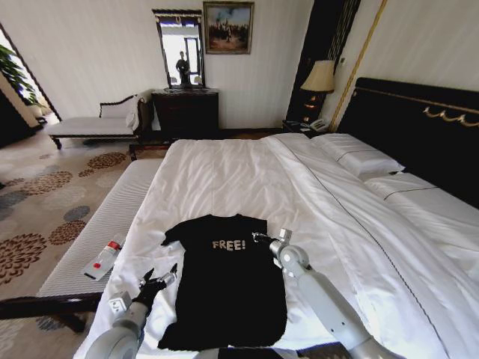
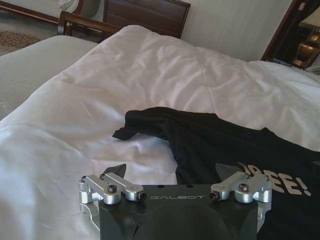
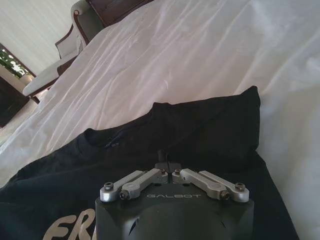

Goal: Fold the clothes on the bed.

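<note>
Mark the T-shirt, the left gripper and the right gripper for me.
T-shirt (image 1: 224, 288): head view, mid body below the lettering.
Left gripper (image 1: 159, 280): head view, between its open fingertips.
Right gripper (image 1: 260, 238): head view, at its closed fingertips.

A pale upholstered bench (image 1: 105, 224) runs along the floor just beyond the left gripper (image 1: 159, 283), away from the right gripper (image 1: 263, 238); a plastic bottle with a red label (image 1: 103, 259) lies on its near end. Far ahead of both grippers stand a dark wooden dresser (image 1: 185, 112) with a mirror (image 1: 179, 51), a framed painting (image 1: 227, 27), a chaise (image 1: 93, 123) and a bedside lamp (image 1: 319, 78). Patterned carpet (image 1: 37, 217) covers the floor beyond the bench.
</note>
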Robot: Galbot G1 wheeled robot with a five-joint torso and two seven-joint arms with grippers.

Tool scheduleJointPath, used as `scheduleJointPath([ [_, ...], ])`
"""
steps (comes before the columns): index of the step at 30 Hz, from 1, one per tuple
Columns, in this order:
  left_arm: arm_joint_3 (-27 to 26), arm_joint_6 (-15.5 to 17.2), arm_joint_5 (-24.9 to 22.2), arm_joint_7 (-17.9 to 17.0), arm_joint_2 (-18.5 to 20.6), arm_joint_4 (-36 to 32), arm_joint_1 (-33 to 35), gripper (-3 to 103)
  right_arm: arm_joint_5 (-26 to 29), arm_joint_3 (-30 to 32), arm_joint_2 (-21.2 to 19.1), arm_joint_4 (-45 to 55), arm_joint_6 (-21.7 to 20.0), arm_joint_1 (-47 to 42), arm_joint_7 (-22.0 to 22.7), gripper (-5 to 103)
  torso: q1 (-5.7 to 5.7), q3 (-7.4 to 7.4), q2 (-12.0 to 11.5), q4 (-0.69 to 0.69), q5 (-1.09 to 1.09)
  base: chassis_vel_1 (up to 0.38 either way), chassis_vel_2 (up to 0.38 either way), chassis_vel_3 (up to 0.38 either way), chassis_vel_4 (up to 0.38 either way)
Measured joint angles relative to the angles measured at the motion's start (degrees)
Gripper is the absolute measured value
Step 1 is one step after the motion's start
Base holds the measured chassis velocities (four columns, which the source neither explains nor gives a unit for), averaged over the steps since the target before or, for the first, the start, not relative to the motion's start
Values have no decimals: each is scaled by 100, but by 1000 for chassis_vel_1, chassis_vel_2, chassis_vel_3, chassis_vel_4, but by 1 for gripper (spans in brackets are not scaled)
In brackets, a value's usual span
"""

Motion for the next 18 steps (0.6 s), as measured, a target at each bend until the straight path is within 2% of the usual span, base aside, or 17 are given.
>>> scheduleJointPath([
  [3, 32, 27, 8, -13, 14, 13, -31, 100, -42, -28, -21, 68, -17, -17, -26, -2, 0, 0, 0, 1, 0, 0, 0, 0, 0],
  [6, 80, 80, 5, -24, 41, 43, -70, 100, -80, -53, -120, 287, -29, -119, -70, 14, 0, 0, 0, 0, 1, 0, 0, 0, 0],
  [7, 80, 80, 5, -24, 41, 43, -70, 100, -80, -53, -120, 287, -29, -119, -70, 14, 0, 0, 0, 0, 1, 0, 0, 0, 0],
  [10, 138, 82, 14, -48, 56, 137, -156, 100, -132, -73, -280, 619, -43, -294, -140, 30, 0, 0, 0, 0, 0, 0, 0, 0, 0],
  [12, 155, 82, 16, -62, 59, 151, -185, 100, -169, -73, -303, 659, -43, -326, -161, 30, 0, 0, 0, 0, 0, 0, 0, 0, 0],
  [16, 179, 99, -48, -118, 104, 250, -396, 100, -183, 109, -360, 877, -44, -462, -237, 51, 0, 0, 0, 1, 1, 0, 0, 0, 0],
  [17, 179, 99, -48, -118, 104, 250, -396, 100, -183, 109, -360, 877, -44, -462, -237, 51, 0, 0, 0, 1, 1, 0, 0, 0, 0],
  [18, 174, 103, -115, -118, 134, 307, -483, 100, -176, 192, -374, 958, -44, -517, -237, 57, 0, 0, 0, 2, 1, 0, 0, 0, 0],
])
